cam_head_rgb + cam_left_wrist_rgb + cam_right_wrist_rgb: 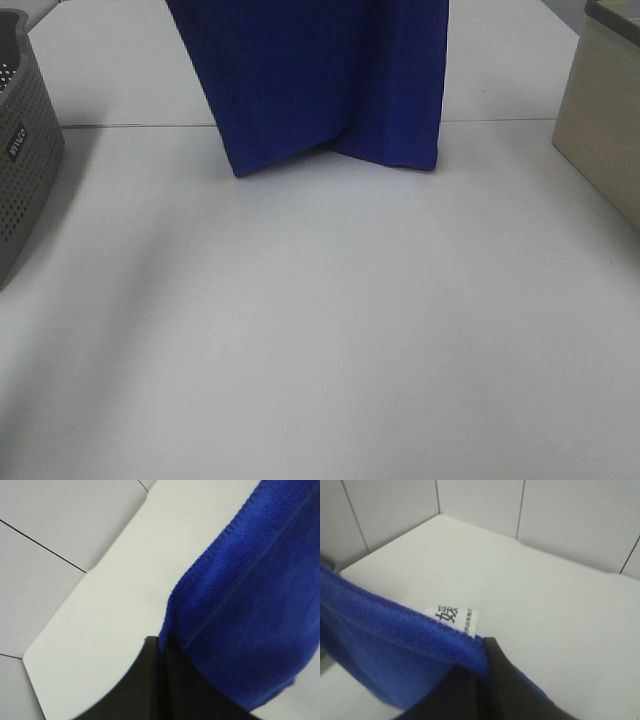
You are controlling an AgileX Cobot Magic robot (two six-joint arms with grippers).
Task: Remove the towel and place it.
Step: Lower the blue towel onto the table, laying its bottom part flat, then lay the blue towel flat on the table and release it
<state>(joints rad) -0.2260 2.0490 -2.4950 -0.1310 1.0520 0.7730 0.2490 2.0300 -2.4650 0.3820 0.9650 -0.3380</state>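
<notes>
The large royal-blue rectangular soft cloth towel (320, 80) hangs upright over the far middle of the flat white table (320, 330). Its top runs out of the high view, and its lower hem has 1 fold. The left gripper (161, 646) pinches 1 upper edge between its black fingers. The right gripper (480, 670) pinches the corner beside the small white printed tag (452, 617). A grey perforated plastic basket (25, 150) stands far left and a beige box (600, 110) far right, both well apart from the towel.

High camera looks down over the table (320, 350) — both wrist cameras hug the shared towel (320, 80).
</notes>
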